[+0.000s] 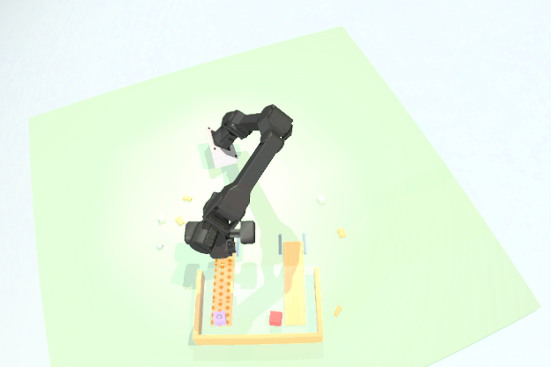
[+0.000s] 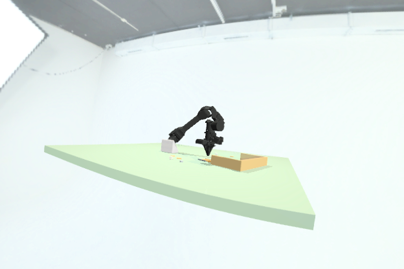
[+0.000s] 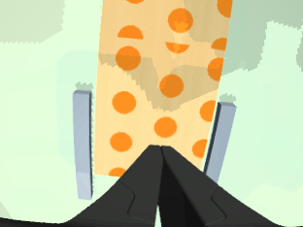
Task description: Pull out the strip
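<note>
The purple cube, labelled C, sits on the far end of the orange-dotted strip, inside the tray. The plain wooden strip lies to the right, and a red cube stands just left of it on the tabletop. My gripper is shut and empty, pointing down above the near end of the dotted strip. In the top view the arm hides the fingertips and that strip end. In the exterior view the tray walls hide both cubes.
A three-sided wooden tray wall surrounds the far parts of both strips. Thin grey-blue rails flank the dotted strip's near end; two more rails flank the plain strip's. Several small orange and white pieces lie around.
</note>
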